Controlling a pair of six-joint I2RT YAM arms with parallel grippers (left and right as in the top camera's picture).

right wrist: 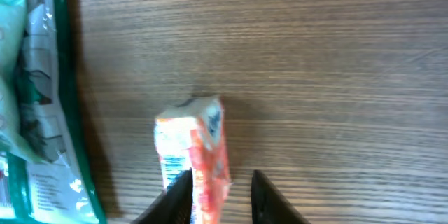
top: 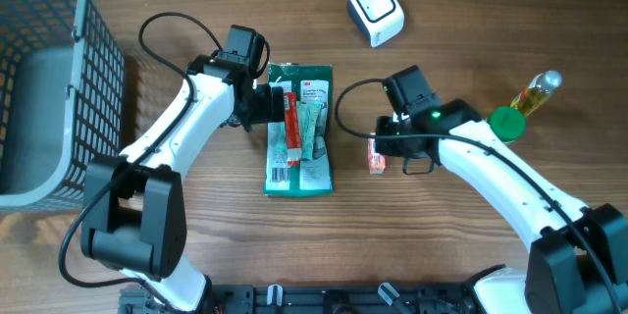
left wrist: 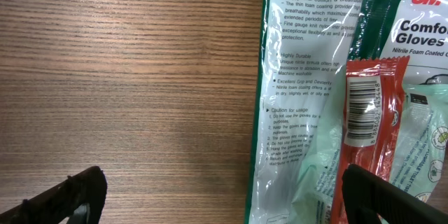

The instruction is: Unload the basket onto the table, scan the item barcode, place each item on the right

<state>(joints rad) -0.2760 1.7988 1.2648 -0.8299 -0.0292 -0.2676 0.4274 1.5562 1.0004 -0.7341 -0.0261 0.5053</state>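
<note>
Wood table [top: 412,245], left gripper [left wrist: 222,175] wide open above glove pack [left wrist: 308,77], right gripper [right wrist: 221,178] narrow above packet [right wrist: 189,133], hold unclear.

three packets [top: 312,172] [top: 290,123] [top: 377,159], one bottle [top: 531,97], one scanner [top: 376,10], one basket [top: 95,74].

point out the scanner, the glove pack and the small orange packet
white scanner [top: 376,10], overhead view, its top face
glove pack [top: 316,137], overhead view, its printed front
small orange packet [right wrist: 192,147], right wrist view, its middle
</note>
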